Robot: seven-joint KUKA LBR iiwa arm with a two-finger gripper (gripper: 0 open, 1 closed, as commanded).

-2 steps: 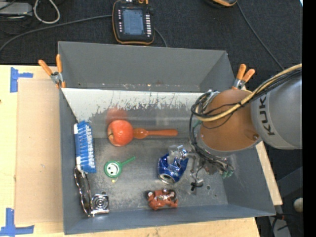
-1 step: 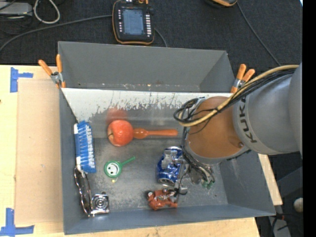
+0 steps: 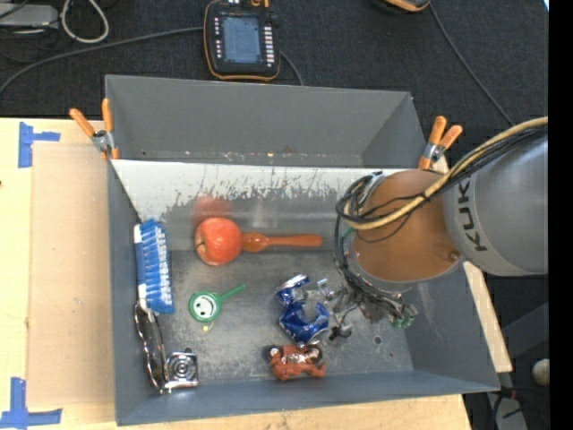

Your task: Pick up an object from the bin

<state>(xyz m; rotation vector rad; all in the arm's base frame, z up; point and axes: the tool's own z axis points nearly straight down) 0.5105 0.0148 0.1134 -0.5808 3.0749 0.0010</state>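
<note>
My gripper hangs low at the right of the bin floor, under the arm's orange cover. Its fingertips sit right beside a crumpled blue and white wrapper, touching or nearly touching its right side. Whether anything is between the fingers cannot be made out. A small red-brown toy lies just below the wrapper, near the front wall. A red apple lies up and to the left, with an orange-brown utensil beside it, its handle pointing right toward the arm.
Along the left wall lie a blue brush and a metal tool with a round silver end. A green and white smiley disc on a stick sits left of centre.
</note>
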